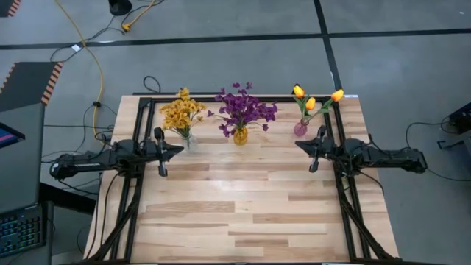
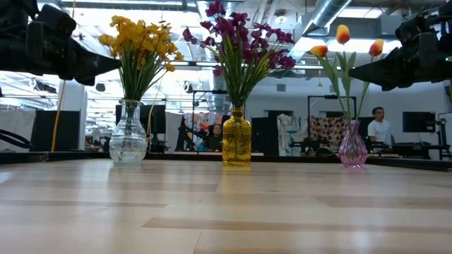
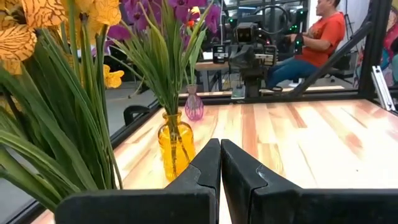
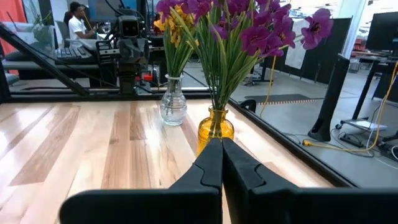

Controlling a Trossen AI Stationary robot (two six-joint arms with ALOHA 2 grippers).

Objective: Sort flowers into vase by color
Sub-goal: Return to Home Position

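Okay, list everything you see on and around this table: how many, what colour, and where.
Table: one, light wood, centre.
Yellow flowers: one bunch, in the clear vase, left of the row.
Purple flowers: one bunch, in the yellow vase, middle.
Tulips: three, orange-yellow, in the purple vase, right.
Cables: several, yellow and black, on the floor left of the table.
People: at least two, one white top and one orange top, in the room behind.
Left pincer: black, shut, empty, near the clear vase.
Right pincer: black, shut, empty, near the purple vase.
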